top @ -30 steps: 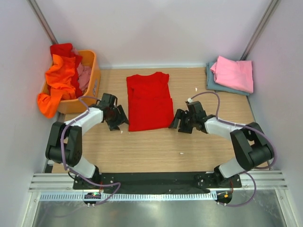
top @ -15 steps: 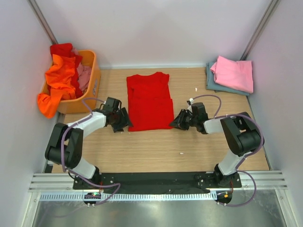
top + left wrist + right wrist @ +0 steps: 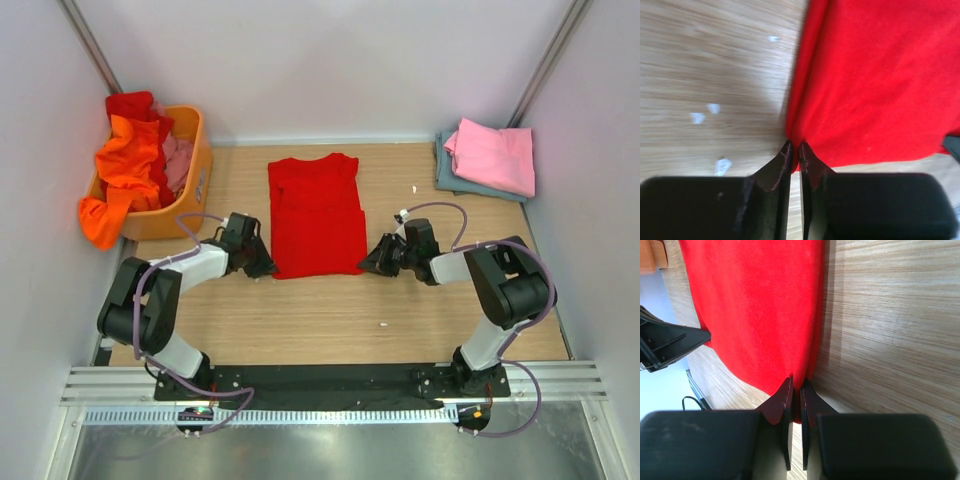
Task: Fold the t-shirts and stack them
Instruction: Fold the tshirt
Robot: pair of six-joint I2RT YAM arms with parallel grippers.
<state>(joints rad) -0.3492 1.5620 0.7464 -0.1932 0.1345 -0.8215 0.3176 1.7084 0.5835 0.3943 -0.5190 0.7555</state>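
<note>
A bright red t-shirt (image 3: 316,212) lies partly folded into a long strip in the middle of the wooden table, collar at the far end. My left gripper (image 3: 266,266) is shut on its near left corner; in the left wrist view the red t-shirt (image 3: 880,85) runs in between the closed fingertips (image 3: 788,150). My right gripper (image 3: 368,264) is shut on the near right corner, and the right wrist view has the red t-shirt (image 3: 755,310) pinched between its fingertips (image 3: 786,387). A folded pink t-shirt (image 3: 492,155) lies on a folded grey-blue t-shirt (image 3: 445,170) at the far right.
An orange plastic basket (image 3: 196,172) at the far left holds an orange t-shirt (image 3: 125,170) spilling over its rim, plus red and pink cloth. Small white scraps (image 3: 705,112) lie on the wood left of the red shirt. White walls close in on both sides.
Both grippers have moved in to the red t-shirt's near corners and shut on them. The shirt itself has barely shifted.
</note>
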